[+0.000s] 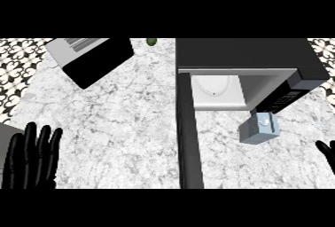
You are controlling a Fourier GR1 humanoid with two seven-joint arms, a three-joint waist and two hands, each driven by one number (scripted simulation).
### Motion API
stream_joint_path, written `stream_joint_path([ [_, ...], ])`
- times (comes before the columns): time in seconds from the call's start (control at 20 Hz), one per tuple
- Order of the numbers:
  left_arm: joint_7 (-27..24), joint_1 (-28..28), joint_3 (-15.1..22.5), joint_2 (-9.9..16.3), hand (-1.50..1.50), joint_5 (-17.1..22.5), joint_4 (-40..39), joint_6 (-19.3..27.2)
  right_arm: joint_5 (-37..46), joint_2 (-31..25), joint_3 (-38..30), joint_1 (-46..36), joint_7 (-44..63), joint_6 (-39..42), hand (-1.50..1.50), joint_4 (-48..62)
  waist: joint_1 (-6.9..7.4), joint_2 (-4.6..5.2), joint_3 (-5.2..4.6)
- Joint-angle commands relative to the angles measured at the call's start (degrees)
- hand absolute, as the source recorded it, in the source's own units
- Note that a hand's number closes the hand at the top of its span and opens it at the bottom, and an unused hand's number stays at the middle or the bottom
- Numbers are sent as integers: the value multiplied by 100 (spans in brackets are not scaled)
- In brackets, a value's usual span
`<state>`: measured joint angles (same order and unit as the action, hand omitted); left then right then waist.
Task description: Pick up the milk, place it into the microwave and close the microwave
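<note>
The milk (258, 128) is a small light-blue carton standing on the marble counter just in front of the microwave (248, 55). The microwave is dark, at the back right, with its door (187, 133) swung open toward me, showing a white inside with a round plate (215, 86). My left hand (31, 157) rests at the lower left, open, fingers up, far from the carton. Only the fingertips of my right hand (326, 153) show at the right edge, a little right of and below the milk, touching nothing.
A dark flat appliance with a grey top (91, 55) lies tilted at the back left. A small green thing (151, 41) sits at the back edge. The open door divides the counter (118, 124) into left and right parts.
</note>
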<state>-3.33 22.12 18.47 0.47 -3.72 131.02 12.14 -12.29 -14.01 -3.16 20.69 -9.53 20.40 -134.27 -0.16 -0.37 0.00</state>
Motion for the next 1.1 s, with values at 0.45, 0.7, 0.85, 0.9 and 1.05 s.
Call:
stream_joint_path([
  [0.45,-1518,2670,172,833,-150,900,1056,-577,1008,529,-233,914,-924,396,-150,-116,98,-5,-5],
  [0.7,-2143,3352,670,932,-150,583,1057,-563,1207,592,-391,867,-1374,542,-150,366,95,3,1],
  [0.85,-2406,3246,288,1003,-150,840,763,-696,2147,1103,365,752,-1452,189,-150,646,86,13,-1],
  [0.9,-2852,3316,24,1049,-150,1182,426,-923,2240,1062,237,453,-1439,53,-150,960,131,10,-5],
  [1.05,-2956,3853,63,1221,-150,1203,702,-1048,1931,792,-177,135,-1358,185,-150,1125,128,11,-1],
])
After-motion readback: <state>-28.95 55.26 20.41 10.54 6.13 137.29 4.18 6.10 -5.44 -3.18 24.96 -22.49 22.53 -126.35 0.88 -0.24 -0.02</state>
